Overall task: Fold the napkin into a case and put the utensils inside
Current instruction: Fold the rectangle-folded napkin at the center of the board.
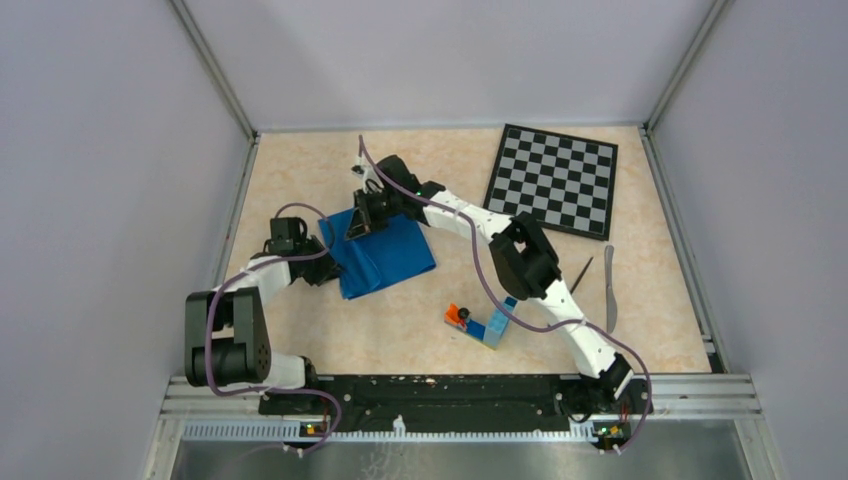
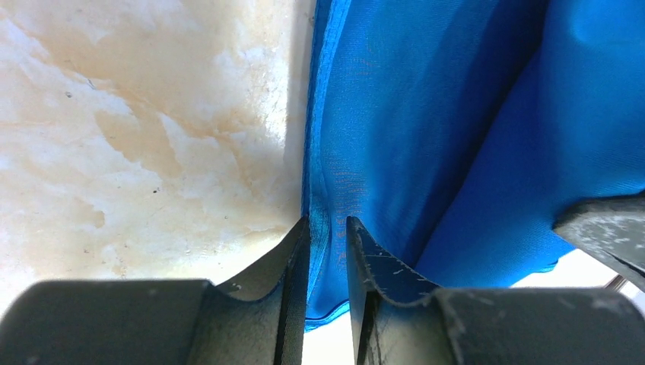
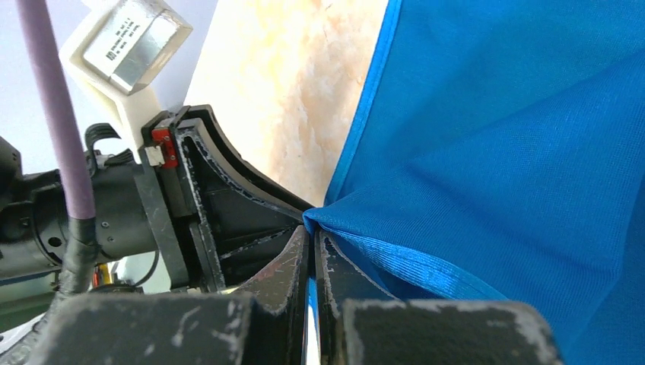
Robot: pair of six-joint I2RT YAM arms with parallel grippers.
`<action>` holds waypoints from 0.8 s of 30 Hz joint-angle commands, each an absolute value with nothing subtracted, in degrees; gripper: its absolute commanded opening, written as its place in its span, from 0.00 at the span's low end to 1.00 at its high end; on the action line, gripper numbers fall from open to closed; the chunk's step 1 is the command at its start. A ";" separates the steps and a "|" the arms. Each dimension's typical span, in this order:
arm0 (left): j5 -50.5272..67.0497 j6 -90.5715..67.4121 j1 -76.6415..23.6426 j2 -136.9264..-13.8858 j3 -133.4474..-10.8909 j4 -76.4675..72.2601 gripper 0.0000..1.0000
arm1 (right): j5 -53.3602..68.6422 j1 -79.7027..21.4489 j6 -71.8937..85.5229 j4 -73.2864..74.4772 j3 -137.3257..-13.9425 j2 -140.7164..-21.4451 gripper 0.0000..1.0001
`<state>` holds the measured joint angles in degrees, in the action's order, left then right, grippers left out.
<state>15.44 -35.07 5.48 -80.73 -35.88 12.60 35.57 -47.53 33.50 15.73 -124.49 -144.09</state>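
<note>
Blue cloth, the napkin (image 1: 390, 258) lies left of centre, with the left gripper (image 2: 328, 232) partly open at its left edge and the right gripper (image 3: 313, 236) clamped on its far corner, while fork (image 1: 581, 272) and knife (image 1: 609, 295) lie well apart to the right, nearer the right arm (image 1: 470, 222).

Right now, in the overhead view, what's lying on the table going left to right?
First the blue napkin → toy bricks → fork → knife. The chessboard overlaps several, so I skip it.
</note>
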 commanded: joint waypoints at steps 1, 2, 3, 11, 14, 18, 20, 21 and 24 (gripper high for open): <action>12.91 -34.60 5.46 -79.94 -33.92 12.85 0.29 | 35.93 -48.16 34.18 14.03 -128.56 -145.72 0.00; 12.98 -34.75 5.46 -79.89 -33.65 12.71 0.29 | 35.87 -48.16 34.37 13.99 -128.90 -145.78 0.00; 12.95 -34.92 5.47 -79.67 -33.35 12.59 0.29 | 35.86 -48.16 34.61 13.75 -129.19 -145.73 0.00; 13.06 -35.08 5.46 -78.92 -32.89 12.74 0.29 | 36.38 -48.16 34.56 14.50 -131.38 -147.81 0.00; 13.07 -35.15 5.42 -78.59 -32.83 12.76 0.29 | 35.99 -48.17 34.25 14.35 -130.72 -147.96 0.00; 13.28 -35.16 5.47 -78.44 -33.03 12.94 0.29 | 35.70 -48.22 34.29 14.45 -131.59 -148.73 0.00; 13.19 -35.24 5.42 -78.19 -33.03 13.19 0.30 | 35.83 -48.17 34.46 15.51 -133.16 -149.97 0.00; 13.14 -35.24 5.38 -77.97 -33.02 13.39 0.31 | 36.19 -48.18 34.72 16.08 -133.98 -150.50 0.07; 11.24 -35.81 5.47 -76.35 -33.49 15.59 0.37 | 38.88 -48.16 36.89 16.56 -135.42 -151.44 0.28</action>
<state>15.16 -35.97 5.48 -78.85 -34.06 11.31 35.99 -47.53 34.96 16.45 -131.44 -149.53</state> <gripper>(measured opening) 0.347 0.176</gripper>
